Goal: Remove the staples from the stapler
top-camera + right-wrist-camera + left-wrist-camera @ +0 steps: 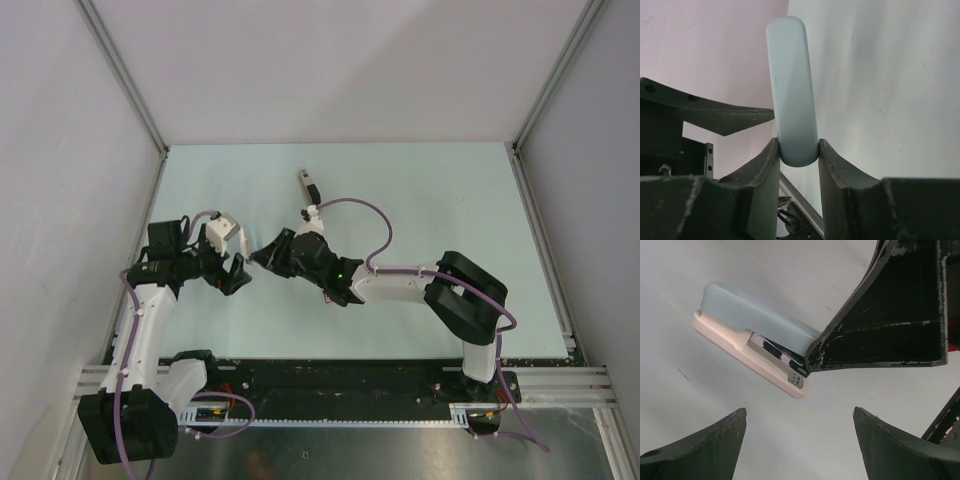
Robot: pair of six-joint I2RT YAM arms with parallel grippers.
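right gripper point(798, 145) fingers point(769, 165): clamped on one end of the pale blue stapler point(790, 75), one each side | left gripper point(799, 415): spread wide, holding nothing | stapler: juts from the right fingers, just beyond the left fingertips, over the table point(420, 200)

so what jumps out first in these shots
The pale blue stapler, pinched at one end in the right gripper, at the left of the table. Then the left gripper, wide open close beside it, and a small dark bar lying toward the far middle.
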